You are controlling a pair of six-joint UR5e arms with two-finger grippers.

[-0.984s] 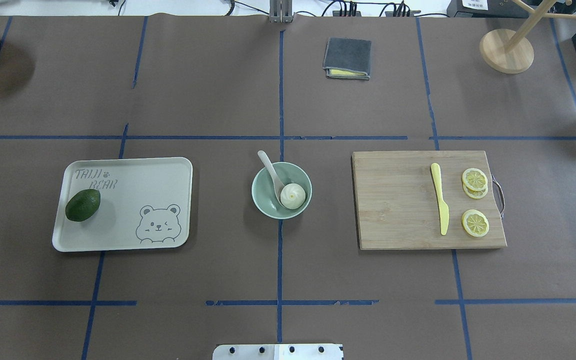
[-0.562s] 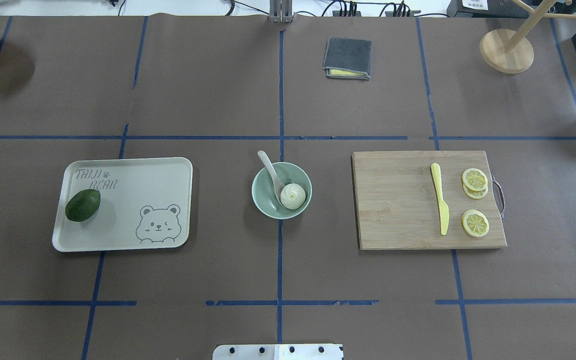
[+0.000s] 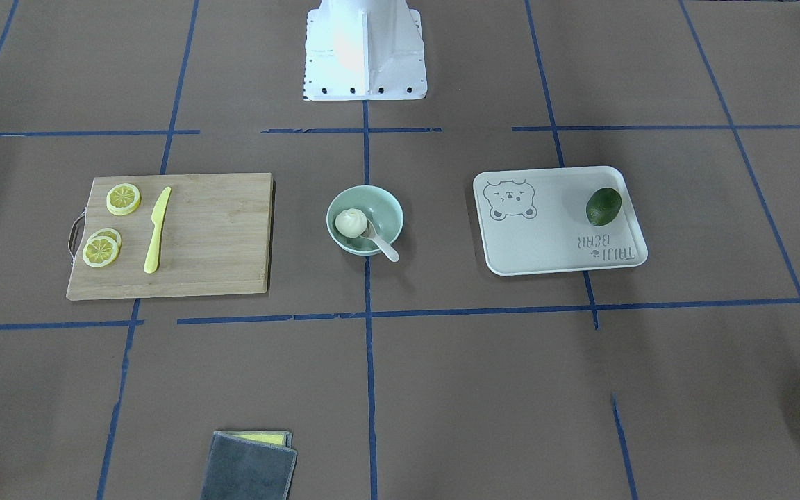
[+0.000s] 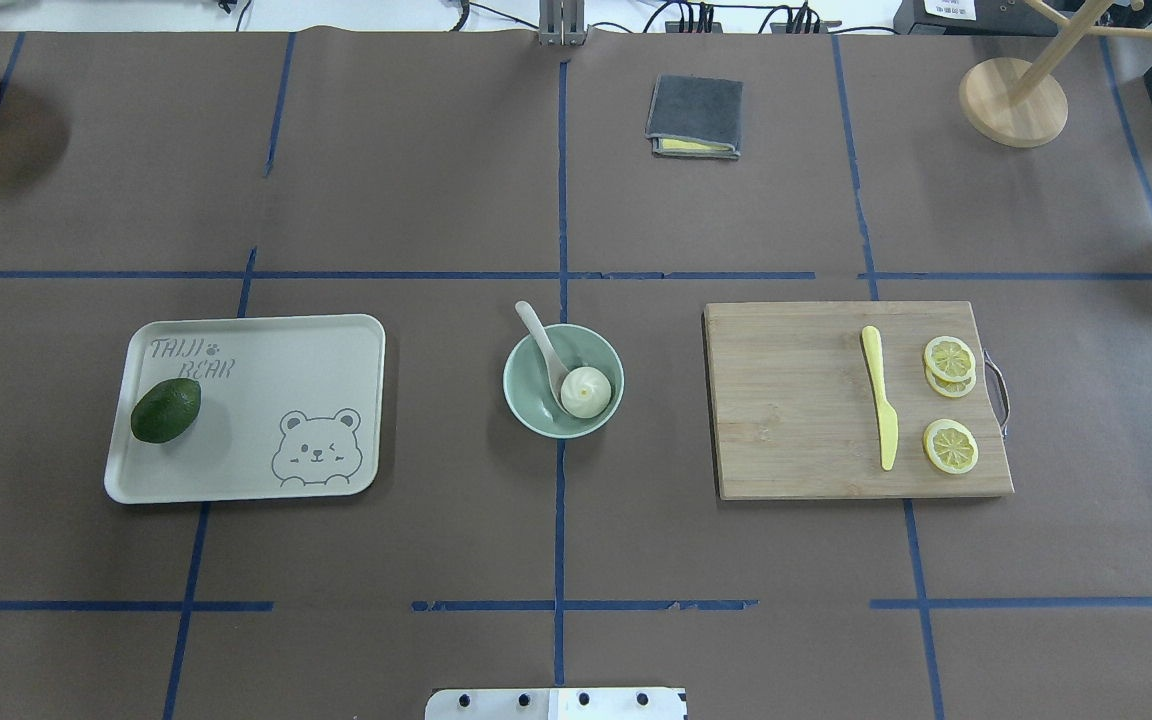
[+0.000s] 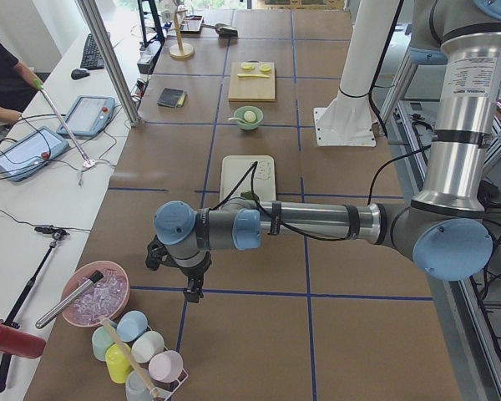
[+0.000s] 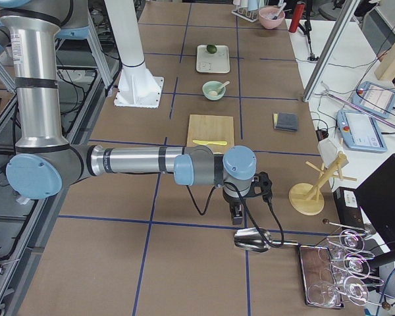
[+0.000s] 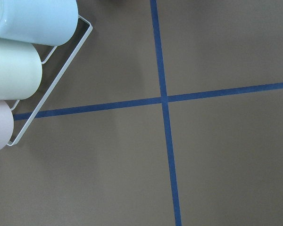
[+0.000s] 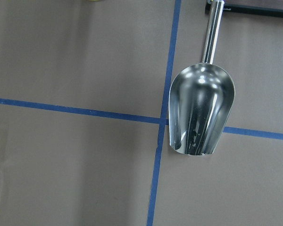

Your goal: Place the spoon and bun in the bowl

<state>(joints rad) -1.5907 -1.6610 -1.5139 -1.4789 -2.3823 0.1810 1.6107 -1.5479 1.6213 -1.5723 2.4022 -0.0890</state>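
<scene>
The pale mint-green bowl stands at the table's centre and also shows in the front view. The white pleated bun sits inside it, at its right side. The off-white spoon lies with its scoop in the bowl beside the bun, and its handle sticks out over the far left rim. My left gripper shows only in the left side view, far off at the table's left end. My right gripper shows only in the right side view, at the right end. I cannot tell whether either is open or shut.
A bear tray with an avocado lies left of the bowl. A cutting board with a yellow knife and lemon slices lies to its right. A grey cloth, a metal scoop and racked cups are further out.
</scene>
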